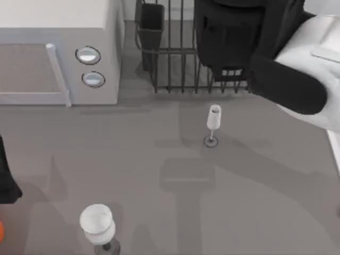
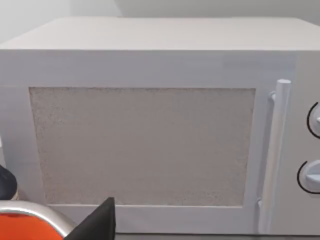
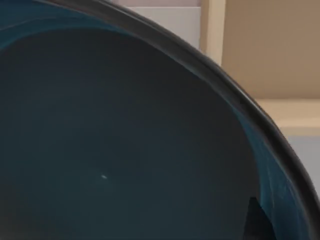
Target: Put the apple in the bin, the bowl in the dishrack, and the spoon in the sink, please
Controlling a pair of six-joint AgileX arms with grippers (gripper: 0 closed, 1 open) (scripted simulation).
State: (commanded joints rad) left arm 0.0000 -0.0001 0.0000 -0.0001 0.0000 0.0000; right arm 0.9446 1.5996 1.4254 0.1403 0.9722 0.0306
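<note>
The right arm [image 1: 276,58] reaches over the back right of the table, its bulk hanging above the dishrack [image 1: 180,58]. In its wrist view the bowl [image 3: 115,145] sits very close, dark blue inside, tilted, rim sweeping diagonally (whether the fingers are clamped on it I cannot tell). Judging from this, the bowl is beside or just above the rack's upright bars, so the coming move is probably a short descent. The left arm [image 1: 6,186] waits at the table's left edge, facing the white microwave [image 2: 150,125]. Two wine glasses [image 1: 212,122] stand on the grey table [image 1: 159,159].
</note>
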